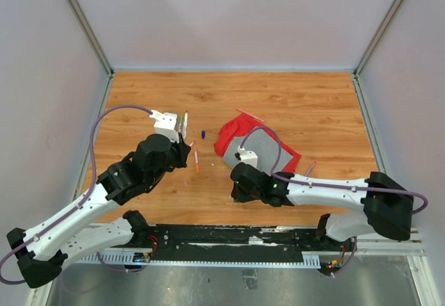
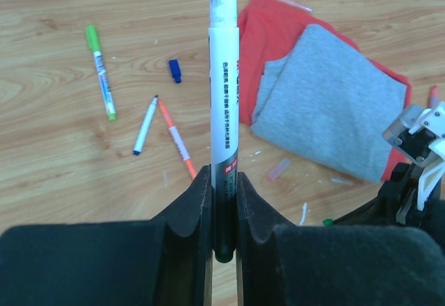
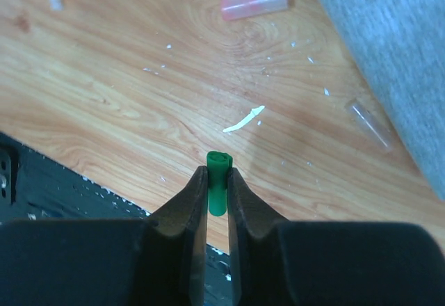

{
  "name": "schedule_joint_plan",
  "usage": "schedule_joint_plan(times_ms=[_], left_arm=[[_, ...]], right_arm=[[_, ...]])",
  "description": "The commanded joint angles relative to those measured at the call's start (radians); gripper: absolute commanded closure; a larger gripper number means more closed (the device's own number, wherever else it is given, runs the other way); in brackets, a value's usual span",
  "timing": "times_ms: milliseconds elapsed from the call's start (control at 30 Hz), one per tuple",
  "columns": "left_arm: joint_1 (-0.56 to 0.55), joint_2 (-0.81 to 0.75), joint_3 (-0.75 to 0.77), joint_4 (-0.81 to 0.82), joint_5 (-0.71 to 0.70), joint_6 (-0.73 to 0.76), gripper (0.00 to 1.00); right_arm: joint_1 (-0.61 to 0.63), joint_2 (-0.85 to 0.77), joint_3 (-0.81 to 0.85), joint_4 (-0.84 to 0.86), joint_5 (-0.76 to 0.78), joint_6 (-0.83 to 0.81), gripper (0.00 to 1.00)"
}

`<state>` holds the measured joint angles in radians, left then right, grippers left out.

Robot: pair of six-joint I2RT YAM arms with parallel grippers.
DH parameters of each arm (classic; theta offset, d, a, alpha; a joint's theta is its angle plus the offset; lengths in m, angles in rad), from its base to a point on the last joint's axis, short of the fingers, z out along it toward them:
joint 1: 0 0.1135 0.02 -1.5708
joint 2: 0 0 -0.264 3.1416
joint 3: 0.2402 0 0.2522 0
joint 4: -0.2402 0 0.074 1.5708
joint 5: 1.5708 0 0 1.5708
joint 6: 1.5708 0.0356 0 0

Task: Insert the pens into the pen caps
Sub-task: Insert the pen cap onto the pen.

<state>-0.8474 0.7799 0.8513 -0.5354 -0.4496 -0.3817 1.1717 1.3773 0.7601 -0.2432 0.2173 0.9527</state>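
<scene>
Wood-grain counter (image 1: pixel 313 104) carries everything, with a crumpled red-and-grey cloth (image 1: pixel 233 135) near its middle, between the two arms. The left hand (image 2: pixel 223 181) is clamped shut on a white pen (image 2: pixel 224 76), gripping its dark end so that most of the barrel sticks out ahead of the fingers. The right hand (image 3: pixel 217 177) is pinched almost closed on a green cap (image 3: pixel 218 181), one end poking just past the fingertips. Left of the cloth lie a green-ended pen (image 2: pixel 102 76), an orange pen (image 2: pixel 175 139) and a blue-tipped pen (image 2: pixel 145 125). A blue cap (image 2: pixel 174 70) sits near them, and a pink cap (image 3: pixel 254 3) lies just off the cloth.

The pens look light, stiff and smooth, so a pinch at the far end may let the barrel swivel; a hold nearer the middle would likely be steadier. The cap is tiny and slick, best squeezed across its side with the mouth left clear, and a hard push could pop it out.

From overhead the arms are seen well apart, yet the right grip is largely hidden under the wrist. Only the right wrist view shows the green cap clearly. Only the left wrist view shows the held pen's print, though its far end runs out of frame.
</scene>
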Motion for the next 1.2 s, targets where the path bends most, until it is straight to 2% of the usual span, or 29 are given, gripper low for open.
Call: schedule_joint_plan(times_ms=[0, 100, 300, 500, 733, 1167], left_arm=[[0.001, 0.018, -0.043, 0.129, 0.075, -0.043, 1.0], [0.001, 0.036, -0.073, 0.17, 0.102, -0.056, 0.99], [-0.018, 0.07, -0.164, 0.289, 0.153, -0.128, 1.0], [-0.125, 0.137, -0.229, 0.388, 0.127, -0.205, 0.99], [-0.288, 0.219, -0.256, 0.44, 0.002, -0.287, 1.0], [-0.522, 0.372, -0.352, 0.716, 0.048, -0.287, 0.99]], right_arm=[[-0.018, -0.102, -0.097, 0.237, -0.053, -0.193, 0.99], [-0.042, -0.154, -0.121, 0.244, -0.051, -0.239, 0.99], [-0.158, -0.218, -0.164, 0.251, -0.139, -0.264, 0.99], [-0.229, -0.304, -0.253, 0.326, -0.163, -0.227, 0.99], [-0.282, -0.398, -0.371, 0.466, -0.169, -0.14, 0.99], [-0.349, -0.541, -0.509, 0.68, -0.131, -0.043, 1.0]])
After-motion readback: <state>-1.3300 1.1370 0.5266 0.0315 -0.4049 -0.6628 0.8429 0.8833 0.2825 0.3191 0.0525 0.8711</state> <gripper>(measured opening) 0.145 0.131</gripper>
